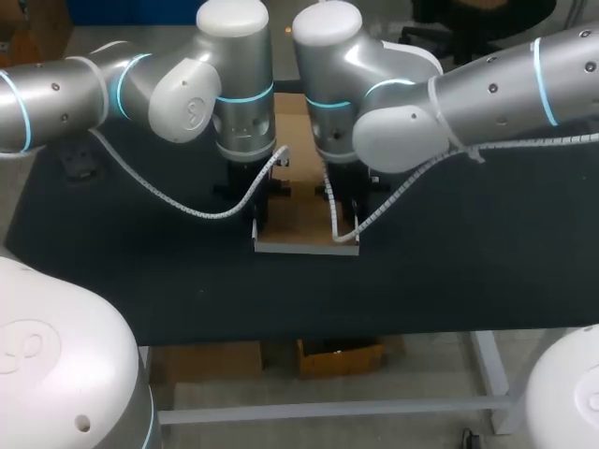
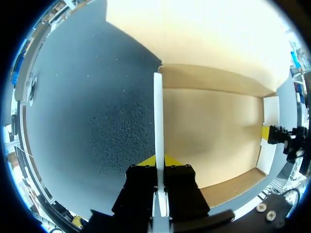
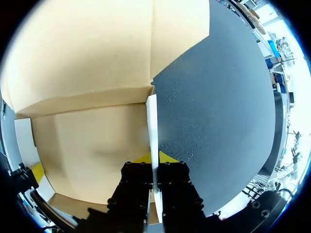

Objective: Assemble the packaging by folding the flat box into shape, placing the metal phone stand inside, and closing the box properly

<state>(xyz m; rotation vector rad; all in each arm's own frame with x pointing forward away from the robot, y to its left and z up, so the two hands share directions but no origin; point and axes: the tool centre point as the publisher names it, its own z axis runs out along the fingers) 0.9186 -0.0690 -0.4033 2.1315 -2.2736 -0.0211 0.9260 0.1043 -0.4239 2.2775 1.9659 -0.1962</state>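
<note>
Clenching opposite walls of the box (image 1: 299,229) — left tool (image 2: 159,162) one, right tool (image 3: 154,158) the other

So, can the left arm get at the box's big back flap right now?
Probably not yet: the left gripper is shut on the left side wall. Once it lets go, the back flap lies open just ahead of it, with nothing covering it.

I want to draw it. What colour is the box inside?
The box is plain light tan inside, with white edges; the left wrist view shows it best.
</note>
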